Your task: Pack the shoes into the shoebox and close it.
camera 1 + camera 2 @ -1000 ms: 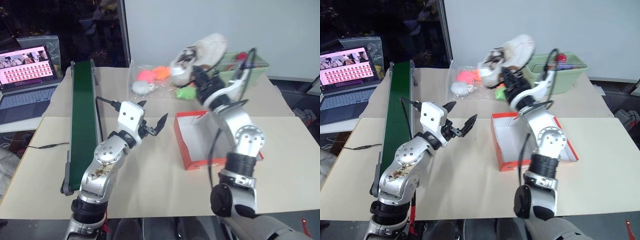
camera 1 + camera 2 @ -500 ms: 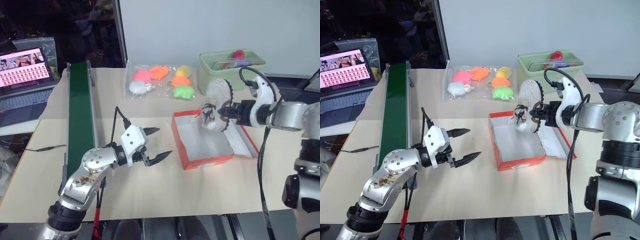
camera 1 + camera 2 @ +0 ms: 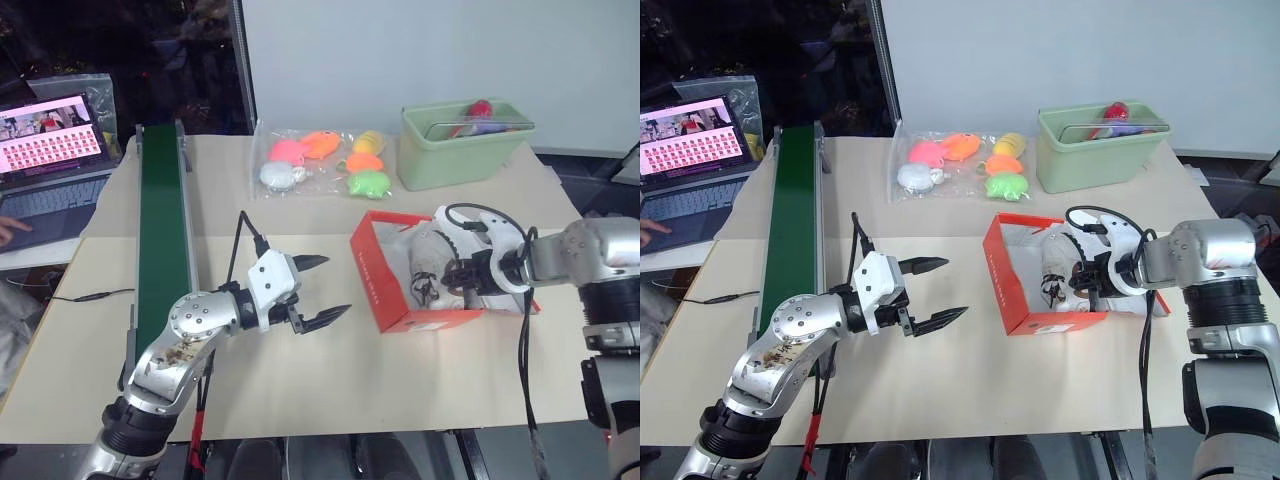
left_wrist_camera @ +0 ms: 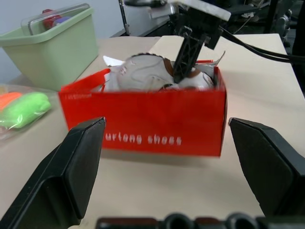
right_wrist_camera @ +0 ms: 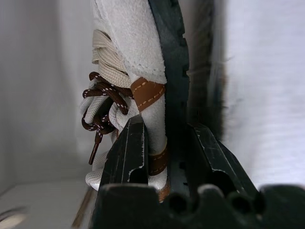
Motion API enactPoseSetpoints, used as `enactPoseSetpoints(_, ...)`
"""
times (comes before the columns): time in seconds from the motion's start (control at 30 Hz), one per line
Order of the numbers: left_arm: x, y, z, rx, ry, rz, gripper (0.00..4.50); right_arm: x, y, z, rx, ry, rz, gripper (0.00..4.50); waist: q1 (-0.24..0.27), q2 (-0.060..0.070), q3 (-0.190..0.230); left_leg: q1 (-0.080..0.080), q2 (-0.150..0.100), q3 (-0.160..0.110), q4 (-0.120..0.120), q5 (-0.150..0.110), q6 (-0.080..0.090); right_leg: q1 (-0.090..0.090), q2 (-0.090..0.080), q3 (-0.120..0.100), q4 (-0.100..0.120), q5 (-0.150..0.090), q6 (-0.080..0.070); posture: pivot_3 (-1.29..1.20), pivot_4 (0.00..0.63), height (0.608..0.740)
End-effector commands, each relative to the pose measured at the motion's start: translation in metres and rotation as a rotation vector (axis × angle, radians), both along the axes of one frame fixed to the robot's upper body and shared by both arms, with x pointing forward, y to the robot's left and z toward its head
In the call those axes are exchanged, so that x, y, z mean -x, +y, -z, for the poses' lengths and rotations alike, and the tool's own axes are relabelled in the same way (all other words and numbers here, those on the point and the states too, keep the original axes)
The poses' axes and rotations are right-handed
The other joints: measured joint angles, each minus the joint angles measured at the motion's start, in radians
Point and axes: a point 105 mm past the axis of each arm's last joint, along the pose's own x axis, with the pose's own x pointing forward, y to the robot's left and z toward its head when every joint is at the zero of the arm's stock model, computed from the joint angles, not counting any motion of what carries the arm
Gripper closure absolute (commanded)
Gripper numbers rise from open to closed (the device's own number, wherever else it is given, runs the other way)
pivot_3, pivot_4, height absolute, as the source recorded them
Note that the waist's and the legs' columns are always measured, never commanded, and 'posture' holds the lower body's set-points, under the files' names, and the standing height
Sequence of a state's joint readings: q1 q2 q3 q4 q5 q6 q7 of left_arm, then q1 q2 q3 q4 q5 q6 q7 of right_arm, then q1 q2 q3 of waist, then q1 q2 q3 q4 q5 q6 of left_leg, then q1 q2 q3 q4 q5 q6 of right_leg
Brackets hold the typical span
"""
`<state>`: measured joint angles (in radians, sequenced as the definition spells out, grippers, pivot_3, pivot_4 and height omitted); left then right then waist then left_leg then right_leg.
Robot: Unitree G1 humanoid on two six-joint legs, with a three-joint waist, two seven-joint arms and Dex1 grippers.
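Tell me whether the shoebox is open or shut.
Open: the shoebox shows its white inside, where the right claw holds a shoe.

You have an orange-red shoebox (image 3: 385, 285) with white lettering and white interior, whitish-grey shoes (image 3: 428, 262) with brown white-flecked laces (image 5: 102, 102), tan heel tab, dark sole. Pale green bin (image 3: 460, 150), dark green conveyor (image 3: 165, 240), beige tabletop (image 3: 300, 380).

shoes (image 3: 432, 262) in shoebox (image 3: 377, 287), bin (image 3: 455, 150) behind
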<state>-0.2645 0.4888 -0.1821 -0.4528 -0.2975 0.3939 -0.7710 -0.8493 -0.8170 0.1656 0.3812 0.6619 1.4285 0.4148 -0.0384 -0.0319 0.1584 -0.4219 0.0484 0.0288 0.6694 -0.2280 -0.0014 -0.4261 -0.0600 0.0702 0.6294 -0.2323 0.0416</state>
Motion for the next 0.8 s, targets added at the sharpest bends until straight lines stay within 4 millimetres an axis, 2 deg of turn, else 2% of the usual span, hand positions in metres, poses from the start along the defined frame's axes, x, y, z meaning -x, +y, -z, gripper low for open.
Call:
enactPoseSetpoints(0.03,0.008,-0.005,-0.011,0.013,-0.044,0.013,0.07,-0.011,0.001,-0.014,0.008,-0.063,-0.031,3.48,0.001,0.000,0.000,0.000,0.000,0.000,0.000,0.000,0.000,0.000,0.000,0.000,0.000,0.000,0.000,0.00,0.150,0.729)
enactPoseSetpoints(0.17,0.009,-0.005,-0.010,0.018,-0.042,-0.004,0.07,-0.018,0.009,-0.018,-0.014,-0.080,-0.046,3.48,-0.002,0.000,0.000,0.000,0.000,0.000,0.000,0.000,0.000,0.000,0.000,0.000,0.001,0.000,0.000,0.00,0.150,0.729)
enactPoseSetpoints(0.2,0.009,-0.005,-0.010,0.019,-0.041,-0.007,0.00,-0.019,0.012,-0.020,-0.028,-0.084,-0.044,2.79,-0.003,0.000,0.000,0.000,0.000,0.000,0.000,0.000,0.000,0.000,0.000,0.000,0.001,0.000,0.000,0.00,0.150,0.729)
enactPoseSetpoints(0.23,0.010,-0.005,-0.010,0.019,-0.041,-0.008,0.00,-0.020,0.014,-0.022,-0.039,-0.088,-0.041,2.67,-0.003,0.000,0.000,0.000,0.000,0.000,0.000,0.000,0.000,0.000,0.000,0.000,0.001,0.000,0.000,0.00,0.150,0.729)
enactPoseSetpoints(0.4,0.008,-0.006,-0.010,0.023,-0.041,-0.009,0.00,-0.025,0.024,-0.030,-0.055,-0.113,-0.047,0.89,0.001,0.000,0.000,0.000,0.000,0.000,0.000,0.000,0.000,0.000,0.000,0.000,0.001,0.000,0.000,0.00,0.150,0.729)
enactPoseSetpoints(0.5,0.007,-0.006,-0.011,0.024,-0.045,-0.007,0.00,-0.026,0.032,-0.038,-0.038,-0.155,-0.076,0.04,0.003,0.000,0.000,0.000,0.000,0.000,0.000,0.000,0.000,0.000,0.000,0.000,0.001,0.000,0.000,0.00,0.150,0.729)
enactPoseSetpoints(0.67,-0.003,-0.002,-0.013,0.032,-0.064,-0.045,0.00,-0.028,0.049,-0.067,-0.012,-0.294,-0.124,0.04,0.004,0.000,0.000,0.000,0.000,0.000,0.000,0.000,0.000,0.000,0.000,0.000,0.001,0.000,0.000,0.00,0.150,0.729)
enactPoseSetpoints(0.8,-0.034,0.020,-0.025,0.093,-0.113,-0.273,0.00,-0.027,0.060,-0.108,0.009,-0.507,-0.128,0.04,0.004,0.000,0.000,0.000,0.000,0.000,0.001,0.000,0.000,0.000,0.000,0.000,0.001,0.000,0.000,0.00,0.150,0.729)
